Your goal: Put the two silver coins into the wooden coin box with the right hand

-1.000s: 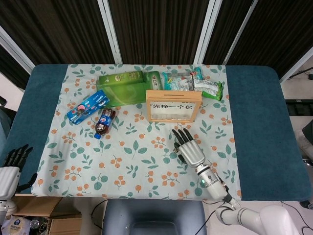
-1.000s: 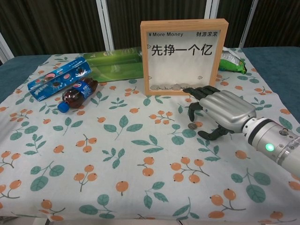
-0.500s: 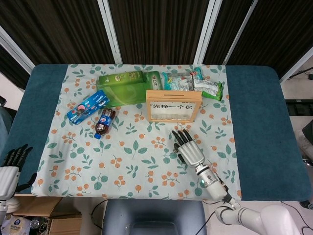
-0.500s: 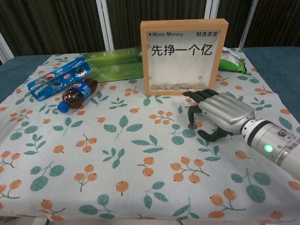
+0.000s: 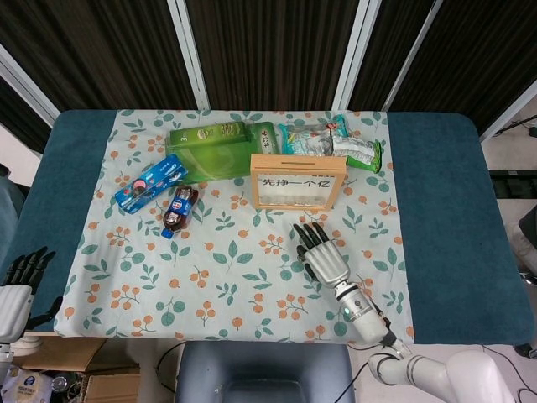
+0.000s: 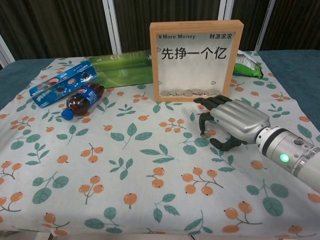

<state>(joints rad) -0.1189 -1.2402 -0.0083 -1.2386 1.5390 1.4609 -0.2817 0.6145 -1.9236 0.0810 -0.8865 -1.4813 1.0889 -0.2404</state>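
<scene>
The wooden coin box [image 6: 196, 26] [image 5: 298, 159] stands upright behind the middle of the flowered cloth, with several coins lying along its window's bottom. One small silver coin [image 6: 202, 134] lies on the cloth just in front of the box. My right hand [image 6: 227, 120] [image 5: 320, 252] hovers palm-down over it, fingers apart and bent downward, and one fingertip [image 6: 202, 131] touches or nearly touches the coin. No second loose coin shows; the hand may cover it. My left hand [image 5: 23, 281] hangs off the table's near-left corner, fingers spread and holding nothing.
A small cola bottle [image 6: 82, 100] and a blue biscuit pack [image 6: 62, 83] lie at the left. A green box [image 6: 122, 70] lies behind them, and snack bags [image 5: 331, 141] lie behind the coin box. Bare teal table [image 5: 440, 218] flanks the cloth.
My right hand has edged slightly left toward the coin box, and its bent fingertips have come down over the coin. The left hand has stayed put.
</scene>
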